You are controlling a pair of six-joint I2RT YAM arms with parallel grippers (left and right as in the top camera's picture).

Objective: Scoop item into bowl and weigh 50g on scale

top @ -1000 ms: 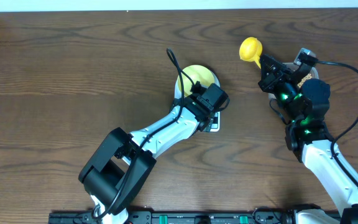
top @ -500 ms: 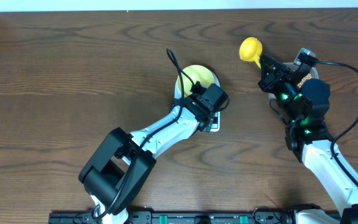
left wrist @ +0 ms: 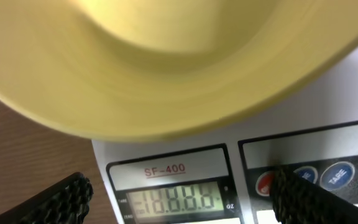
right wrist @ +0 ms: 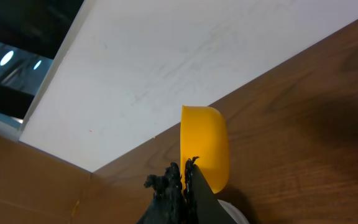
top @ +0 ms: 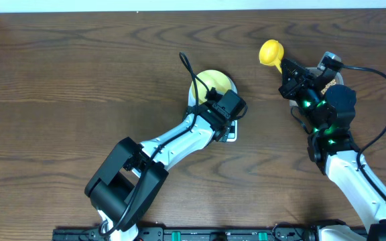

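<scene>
Left gripper (left wrist: 180, 198) low over the scale (top: 231, 136), jaws wide apart and holding nothing, yellow-green bowl (top: 214, 82) sitting on the scale just beyond it, yellow scoop (top: 271, 52) well apart to the right, its handle clamped in the closed right gripper (top: 291, 71)
</scene>
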